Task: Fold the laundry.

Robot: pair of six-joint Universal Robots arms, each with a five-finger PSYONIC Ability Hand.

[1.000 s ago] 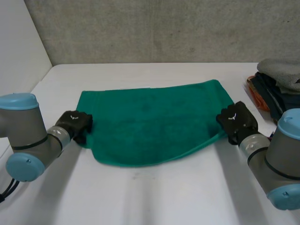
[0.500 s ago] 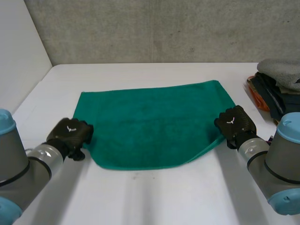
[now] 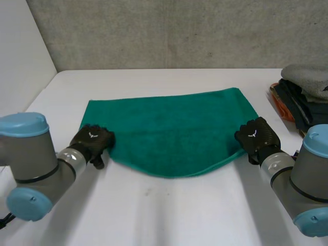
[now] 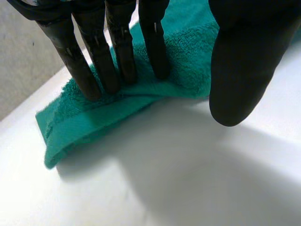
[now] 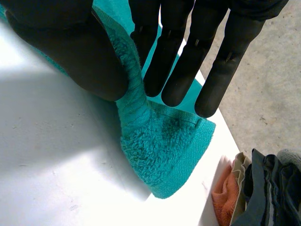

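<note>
While the green towel (image 3: 171,130) lies spread on the white table (image 3: 169,215), you see the left hand (image 4: 121,47) pressing straight fingers onto its near left corner, thumb clear of the cloth. Your right hand (image 5: 61,42) pinches the near right corner between thumb and fingers (a pile of clothes (image 3: 307,79) sits nearby).

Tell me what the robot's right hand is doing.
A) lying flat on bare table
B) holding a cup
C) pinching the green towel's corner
C: the right hand squeezes a corner of the green towel between thumb and fingers.
</note>
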